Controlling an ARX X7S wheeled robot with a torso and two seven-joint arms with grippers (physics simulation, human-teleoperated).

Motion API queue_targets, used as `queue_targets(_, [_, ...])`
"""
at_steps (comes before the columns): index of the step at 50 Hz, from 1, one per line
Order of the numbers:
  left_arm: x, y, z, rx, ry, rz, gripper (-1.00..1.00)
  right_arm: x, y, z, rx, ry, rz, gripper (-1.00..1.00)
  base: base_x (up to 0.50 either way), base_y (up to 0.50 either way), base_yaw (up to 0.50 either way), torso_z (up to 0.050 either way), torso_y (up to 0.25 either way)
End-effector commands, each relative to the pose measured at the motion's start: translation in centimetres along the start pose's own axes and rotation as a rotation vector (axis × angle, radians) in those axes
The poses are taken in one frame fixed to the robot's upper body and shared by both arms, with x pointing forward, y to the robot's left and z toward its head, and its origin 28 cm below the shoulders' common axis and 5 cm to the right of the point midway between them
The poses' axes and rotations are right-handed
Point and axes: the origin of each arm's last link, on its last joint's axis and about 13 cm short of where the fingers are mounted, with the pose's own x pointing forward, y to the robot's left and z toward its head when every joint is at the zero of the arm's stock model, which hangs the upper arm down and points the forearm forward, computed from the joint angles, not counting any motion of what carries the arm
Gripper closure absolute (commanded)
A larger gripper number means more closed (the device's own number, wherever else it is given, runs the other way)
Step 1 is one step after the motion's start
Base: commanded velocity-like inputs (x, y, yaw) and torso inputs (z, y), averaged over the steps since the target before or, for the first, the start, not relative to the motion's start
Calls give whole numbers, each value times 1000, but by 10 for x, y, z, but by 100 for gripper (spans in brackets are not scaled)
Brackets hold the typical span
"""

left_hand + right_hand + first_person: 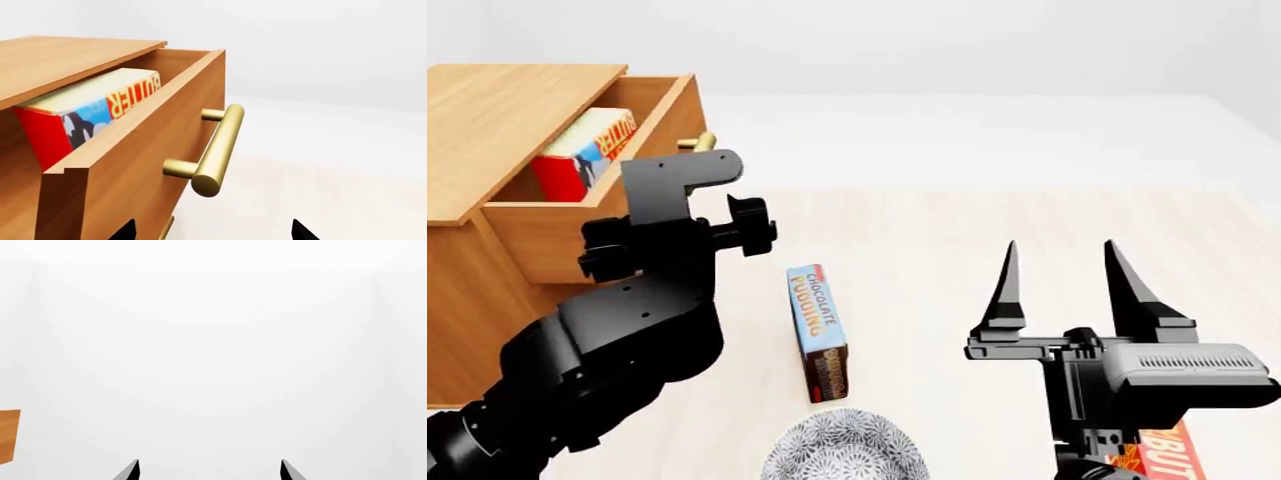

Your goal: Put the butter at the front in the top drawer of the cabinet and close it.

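A: Orange-brown wood fills the left wrist view: the top drawer (143, 150) stands pulled out of the cabinet (67, 62), the butter (87, 112) leaning inside; its brass handle (217, 150) lies just ahead of the left hand (213, 231), tips spread wide, empty

B: Head view?

A: Left hand seen from behind, clearly the nearer one. Right hand (1065, 282) hovers open over the desk (961, 240), well apart

B: Right wrist?

A: Blank wall, tips wide
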Motion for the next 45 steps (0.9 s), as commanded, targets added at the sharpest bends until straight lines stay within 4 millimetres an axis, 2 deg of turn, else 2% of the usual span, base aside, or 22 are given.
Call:
queue_targets(1, [7, 3, 2, 37, -21, 76, -100, 0, 0, 0, 2, 1, -1, -100, 0, 0, 0, 0, 0])
queue_targets(45, [26, 18, -7, 59, -14, 247, -100, 0, 0, -1, -2, 2, 3, -100, 0, 0, 0, 0, 0])
